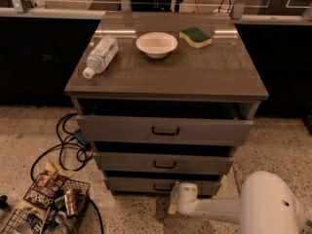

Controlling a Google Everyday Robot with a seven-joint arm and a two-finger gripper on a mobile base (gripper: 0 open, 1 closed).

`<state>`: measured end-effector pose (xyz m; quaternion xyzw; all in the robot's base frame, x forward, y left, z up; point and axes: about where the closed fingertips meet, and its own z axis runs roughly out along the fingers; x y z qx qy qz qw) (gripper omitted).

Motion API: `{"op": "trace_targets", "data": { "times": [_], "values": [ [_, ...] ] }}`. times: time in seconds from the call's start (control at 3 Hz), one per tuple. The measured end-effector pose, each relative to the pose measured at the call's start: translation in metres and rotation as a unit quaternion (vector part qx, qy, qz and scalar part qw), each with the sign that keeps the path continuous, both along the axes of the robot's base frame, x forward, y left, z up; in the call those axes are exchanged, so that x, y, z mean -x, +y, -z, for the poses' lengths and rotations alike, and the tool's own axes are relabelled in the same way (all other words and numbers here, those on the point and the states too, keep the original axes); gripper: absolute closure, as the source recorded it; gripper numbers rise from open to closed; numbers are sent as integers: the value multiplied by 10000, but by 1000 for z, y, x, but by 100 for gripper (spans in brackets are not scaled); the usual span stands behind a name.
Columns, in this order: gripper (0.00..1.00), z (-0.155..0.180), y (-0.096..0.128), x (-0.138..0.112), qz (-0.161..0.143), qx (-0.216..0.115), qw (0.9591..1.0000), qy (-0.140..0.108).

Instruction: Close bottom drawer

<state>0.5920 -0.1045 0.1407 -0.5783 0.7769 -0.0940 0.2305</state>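
Observation:
The grey cabinet has three drawers, all pulled out a little. The bottom drawer (146, 184) is the lowest, with a flat grey front and a small black handle (162, 187); a dark gap shows above it. My gripper (178, 193) is at the end of the white arm (219, 210), low by the floor, right at the bottom drawer's front just right of the handle. The middle drawer (164, 163) and the top drawer (164, 129) sit above it.
On the cabinet top lie a plastic bottle (100, 56), a white bowl (156, 44) and a green-yellow sponge (195, 36). Black cables (68, 145) trail on the floor at left. A wire basket (48, 211) with cans and snack bags stands at the lower left.

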Motion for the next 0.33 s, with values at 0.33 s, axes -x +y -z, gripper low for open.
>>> {"op": "trace_targets", "data": {
  "times": [0.33],
  "values": [
    [0,0,1,1,0,0,10000,0]
  ]
}}
